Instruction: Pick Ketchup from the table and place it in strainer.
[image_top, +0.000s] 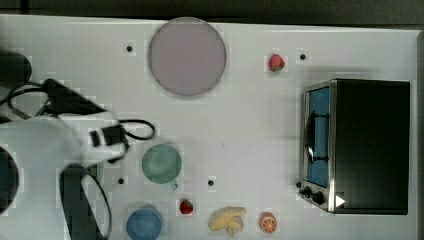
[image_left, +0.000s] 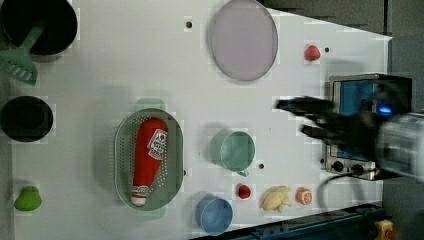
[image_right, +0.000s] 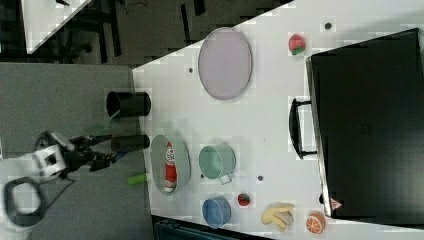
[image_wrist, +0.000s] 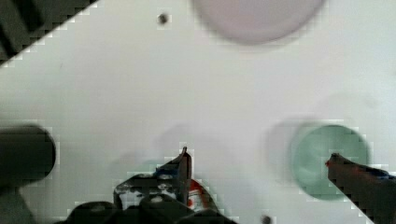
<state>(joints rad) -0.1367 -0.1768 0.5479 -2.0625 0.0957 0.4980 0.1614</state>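
My pincer (image_wrist: 257, 156) is spread as wide as it goes and has hold of nothing; in the wrist view one finger (image_wrist: 184, 163) sits low in the middle of the frame and the other at the lower right. In the left view my pincer (image_left: 295, 117) is at the middle right of the frame. The cup (image_left: 235, 150) stands at centre. Left of it, the ketchup (image_left: 149, 160) lies lengthwise in the strainer (image_left: 122, 160), cap toward the bottom of the frame. The plate (image_left: 244, 39) is at the top.
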